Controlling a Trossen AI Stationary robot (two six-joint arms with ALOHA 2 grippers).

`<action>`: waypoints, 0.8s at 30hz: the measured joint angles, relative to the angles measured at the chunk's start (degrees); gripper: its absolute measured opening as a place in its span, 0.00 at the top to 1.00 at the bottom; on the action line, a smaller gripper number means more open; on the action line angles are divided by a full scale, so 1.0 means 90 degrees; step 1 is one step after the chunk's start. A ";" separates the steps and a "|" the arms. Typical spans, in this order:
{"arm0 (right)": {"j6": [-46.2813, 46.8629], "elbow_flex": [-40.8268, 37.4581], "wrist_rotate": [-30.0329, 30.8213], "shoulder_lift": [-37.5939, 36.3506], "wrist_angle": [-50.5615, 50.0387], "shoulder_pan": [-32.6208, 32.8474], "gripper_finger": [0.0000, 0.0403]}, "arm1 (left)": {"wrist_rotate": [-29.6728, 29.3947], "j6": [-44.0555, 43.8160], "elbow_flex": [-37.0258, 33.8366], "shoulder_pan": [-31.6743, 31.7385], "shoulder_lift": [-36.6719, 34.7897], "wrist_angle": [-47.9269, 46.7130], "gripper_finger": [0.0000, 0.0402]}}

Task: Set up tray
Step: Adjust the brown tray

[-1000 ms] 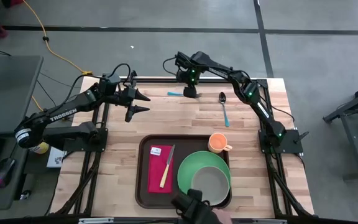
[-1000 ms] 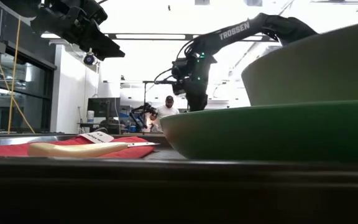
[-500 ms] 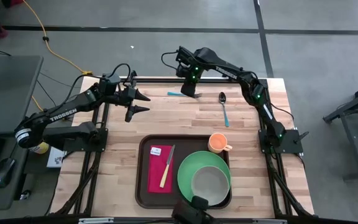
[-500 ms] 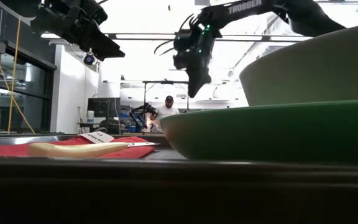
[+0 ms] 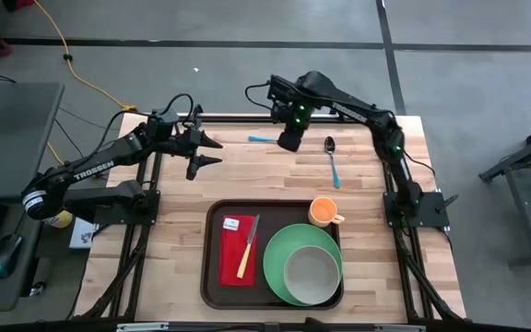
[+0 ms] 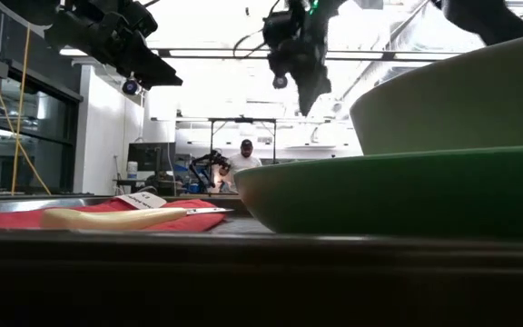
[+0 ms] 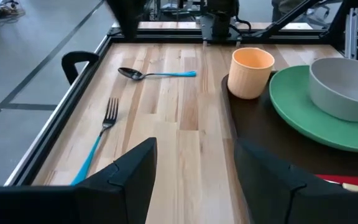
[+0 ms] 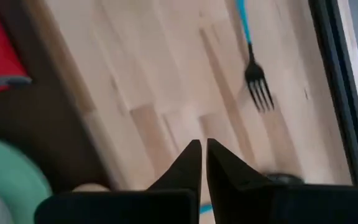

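Note:
The dark brown tray (image 5: 212, 277) lies at the table's near middle. It holds a red napkin (image 5: 231, 258) with a knife (image 5: 248, 247) on it, and a green plate (image 5: 279, 263) with a grey bowl (image 5: 313, 270) in it. An orange cup (image 5: 323, 212) stands at the tray's far right corner. A blue-handled fork (image 8: 253, 68) and spoon (image 5: 332, 157) lie flat on the wood near the far edge. My right gripper (image 8: 201, 149) hangs shut and empty high above the fork's tine end, pointing down. My left gripper (image 5: 212, 152) waits open above the far left of the table.
Bare wood lies between the tray and the far edge, and to the left of the tray (image 7: 185, 118). Black frame rails (image 5: 146, 212) run along both sides of the table. A person (image 6: 245, 156) shows far off in the room behind.
My right gripper has risen from just above the fork by the far edge and has drifted a little toward the table's right. The fork has stayed on the wood. A hand at the table's near edge has drawn back out of view.

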 joint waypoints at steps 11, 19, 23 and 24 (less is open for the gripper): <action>0.2110 -0.5295 -0.0183 -0.3529 0.2313 0.0683 1.00 | -0.0138 0.0148 0.0000 0.0000 0.0000 -0.0002 0.39; 0.5706 -0.8969 0.0507 -0.6573 0.4151 0.1794 1.00 | -0.0114 -0.0038 0.0000 0.0000 0.0000 -0.0002 0.39; 0.7420 -1.0078 0.0887 -0.7381 0.4323 0.2655 1.00 | -0.0059 -0.0163 0.0000 0.0000 0.0000 -0.0002 0.39; 0.7846 -1.0300 0.0987 -0.7509 0.4341 0.2874 1.00 | -0.0049 -0.0165 0.0000 0.0000 0.0000 -0.0002 0.39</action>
